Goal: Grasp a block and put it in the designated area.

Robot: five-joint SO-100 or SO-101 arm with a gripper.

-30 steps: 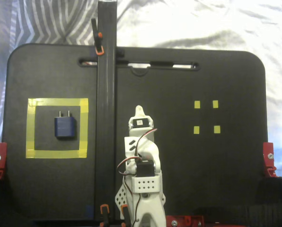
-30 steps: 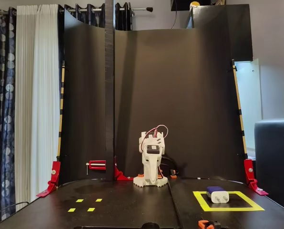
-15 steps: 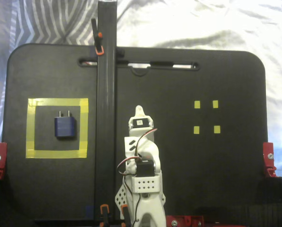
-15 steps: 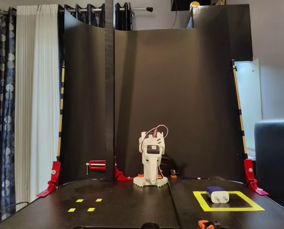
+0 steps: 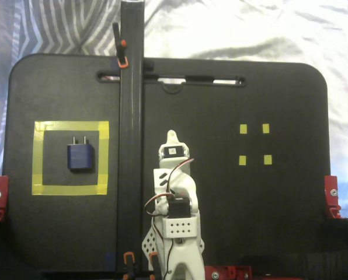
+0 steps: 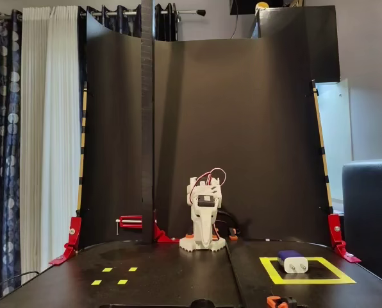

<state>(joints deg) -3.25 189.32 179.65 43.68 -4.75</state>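
Black table [image 5: 250, 221] [image 6: 178, 279] carried the block [image 5: 80, 157] [image 6: 292, 262], flat inside the yellow square [image 5: 70, 126] [image 6: 306, 280], well left of the pincer [image 5: 171, 137] in the top-down fixed view; four tape marks [image 5: 254, 144] [image 6: 115, 275] lay right of it.

Your black bench [image 6: 165, 273] is backed by a tall curved black backdrop [image 6: 242, 128]. At nine o'clock hang white and patterned curtains [image 6: 47, 128]; a dark armchair [image 6: 369, 212] sits at three o'clock.

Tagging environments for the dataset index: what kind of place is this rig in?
Probably a home room turned into a hobby robot bench. A black board lies on a striped bedsheet, clamped beside window curtains, with a black backdrop behind the small white arm.
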